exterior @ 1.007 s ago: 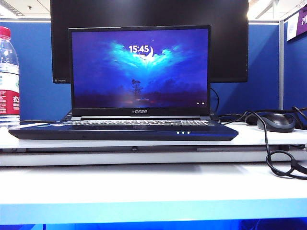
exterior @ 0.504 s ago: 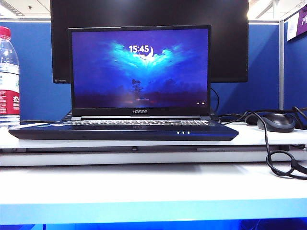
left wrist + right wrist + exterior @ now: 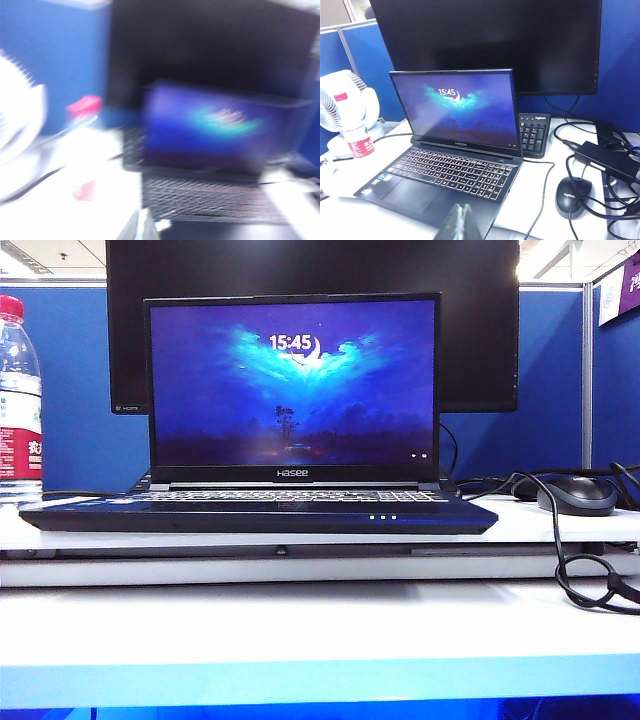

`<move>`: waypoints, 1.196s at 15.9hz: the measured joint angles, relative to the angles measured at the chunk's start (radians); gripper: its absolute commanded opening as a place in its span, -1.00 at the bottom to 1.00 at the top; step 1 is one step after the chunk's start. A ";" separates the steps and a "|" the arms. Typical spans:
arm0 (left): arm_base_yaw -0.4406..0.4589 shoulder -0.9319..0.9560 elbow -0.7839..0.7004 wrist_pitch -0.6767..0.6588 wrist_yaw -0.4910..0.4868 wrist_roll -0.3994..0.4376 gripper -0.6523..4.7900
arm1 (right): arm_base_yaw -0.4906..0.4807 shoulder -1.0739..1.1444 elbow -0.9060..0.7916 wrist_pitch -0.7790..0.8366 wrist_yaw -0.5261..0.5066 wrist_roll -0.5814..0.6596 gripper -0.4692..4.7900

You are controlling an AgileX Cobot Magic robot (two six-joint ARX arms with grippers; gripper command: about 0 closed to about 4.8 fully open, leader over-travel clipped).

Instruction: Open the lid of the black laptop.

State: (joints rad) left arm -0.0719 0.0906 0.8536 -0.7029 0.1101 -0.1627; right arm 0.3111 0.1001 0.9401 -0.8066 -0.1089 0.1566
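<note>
The black laptop (image 3: 258, 513) sits in the middle of the white table (image 3: 320, 625). Its lid (image 3: 292, 388) stands up, open, and the screen glows blue with the time 15:45. The keys glow too.

Just behind the laptop stands a big dark monitor (image 3: 312, 280). A black keyboard (image 3: 534, 134) peeks out on the right behind the lid. On the far left is a water bottle (image 3: 19, 400) with a red cap, and a white fan (image 3: 342, 107) stands just behind it. On the right lie a dark mouse (image 3: 575, 494), a black power brick (image 3: 607, 160) and a tangle of black cables (image 3: 585, 585).

Nothing stands between the grippers and the laptop. The left gripper (image 3: 141, 227) is near the laptop's front left corner, and it is closed, though the picture is very blurry. The right gripper (image 3: 460, 225) is held level, high and short of the laptop's near edge, and its tips look pressed together with nothing between them.
</note>
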 measured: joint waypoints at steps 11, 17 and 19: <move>0.174 -0.085 -0.654 0.535 0.141 0.016 -0.77 | 0.000 0.000 0.000 -0.002 0.000 0.000 -0.83; 0.174 -0.085 -0.790 0.599 -0.017 0.054 -0.77 | 0.000 0.000 0.000 -0.002 0.000 0.000 -0.83; 0.174 -0.085 -0.826 0.653 -0.021 0.055 -0.77 | 0.000 0.000 0.000 -0.002 0.000 0.000 -0.83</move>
State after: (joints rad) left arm 0.1024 0.0055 0.0273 -0.0502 0.0895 -0.1081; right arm 0.3111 0.1001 0.9401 -0.8082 -0.1085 0.1566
